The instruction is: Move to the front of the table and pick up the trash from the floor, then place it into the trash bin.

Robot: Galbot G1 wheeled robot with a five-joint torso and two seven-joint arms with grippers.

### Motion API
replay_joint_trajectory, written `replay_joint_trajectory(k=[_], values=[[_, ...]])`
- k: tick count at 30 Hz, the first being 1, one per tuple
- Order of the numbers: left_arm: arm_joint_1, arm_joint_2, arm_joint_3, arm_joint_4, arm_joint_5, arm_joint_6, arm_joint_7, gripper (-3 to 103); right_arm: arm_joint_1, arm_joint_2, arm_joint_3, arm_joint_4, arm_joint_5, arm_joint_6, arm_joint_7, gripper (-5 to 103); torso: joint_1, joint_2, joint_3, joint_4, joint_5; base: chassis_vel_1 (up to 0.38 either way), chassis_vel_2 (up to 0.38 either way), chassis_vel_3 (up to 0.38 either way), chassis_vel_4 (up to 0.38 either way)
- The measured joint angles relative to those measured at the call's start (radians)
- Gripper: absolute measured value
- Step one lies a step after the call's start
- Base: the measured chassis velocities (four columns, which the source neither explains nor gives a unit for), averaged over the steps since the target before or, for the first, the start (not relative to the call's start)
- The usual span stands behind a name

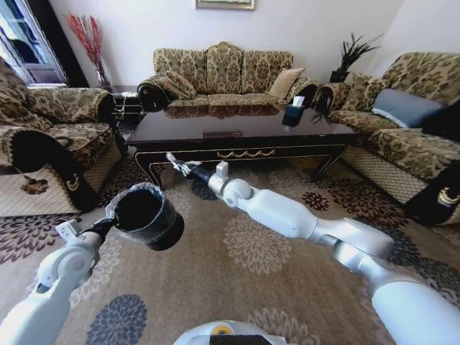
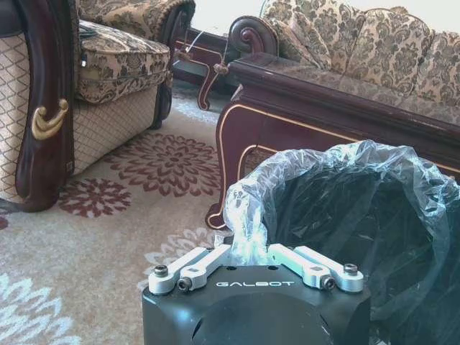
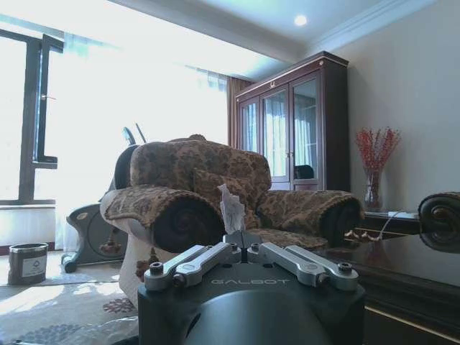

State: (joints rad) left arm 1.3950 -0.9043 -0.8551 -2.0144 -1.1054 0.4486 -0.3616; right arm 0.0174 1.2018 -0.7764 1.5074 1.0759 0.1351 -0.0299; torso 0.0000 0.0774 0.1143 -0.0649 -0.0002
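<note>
My left gripper (image 1: 109, 221) is shut on the rim and plastic liner of the black trash bin (image 1: 147, 215), holding it tilted above the floor (image 1: 251, 248). The left wrist view shows the gripper (image 2: 248, 248) pinching the liner, with the bin (image 2: 359, 237) just beyond it. My right gripper (image 1: 181, 167) reaches toward the left front of the dark table (image 1: 237, 133), a little beyond and right of the bin, shut on trash (image 1: 176, 164), a crumpled white tissue. The tissue (image 3: 231, 208) sticks up from the closed gripper (image 3: 243, 241).
Patterned sofas ring the table: one behind (image 1: 223, 75), an armchair at left (image 1: 50, 136), another sofa at right (image 1: 410, 122). A tissue box (image 1: 293, 108) stands on the tabletop. Open carpet lies between me and the table. A small can (image 3: 27, 262) sits on the floor by the window.
</note>
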Motion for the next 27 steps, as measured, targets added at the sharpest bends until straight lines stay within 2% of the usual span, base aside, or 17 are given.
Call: replay_joint_trajectory(k=[14, 23, 24, 27], values=[[-0.011, -0.012, -0.005, -0.026, -0.011, 0.007, -0.009, 4, 0.015, 0.126, -0.191, -0.053, -0.052, 0.034, -0.015, 0, 0.0, 0.0, 0.0, 0.0001, 0.0, 0.0, 0.0, 0.0, 0.0], [-0.008, -0.01, -0.014, -0.036, -0.017, 0.008, -0.009, 4, 0.015, 0.124, -0.214, -0.077, -0.07, 0.034, -0.022, -2, 0.0, 0.0, 0.0, -0.0001, 0.0001, 0.0, 0.0, 0.0, 0.0], [-0.007, -0.009, -0.015, -0.036, -0.017, 0.008, -0.009, 4, 0.015, 0.121, -0.214, -0.076, -0.07, 0.034, -0.023, 3, 0.0, 0.0, 0.0, -0.0001, 0.0001, 0.0, 0.0, 0.0, 0.0], [-0.007, -0.008, -0.015, -0.036, -0.017, 0.008, -0.009, 4, 0.015, 0.117, -0.214, -0.072, -0.07, 0.035, -0.024, 8, 0.0, 0.0, 0.0, -0.0001, 0.0002, 0.0, 0.0, 0.0, 0.0]])
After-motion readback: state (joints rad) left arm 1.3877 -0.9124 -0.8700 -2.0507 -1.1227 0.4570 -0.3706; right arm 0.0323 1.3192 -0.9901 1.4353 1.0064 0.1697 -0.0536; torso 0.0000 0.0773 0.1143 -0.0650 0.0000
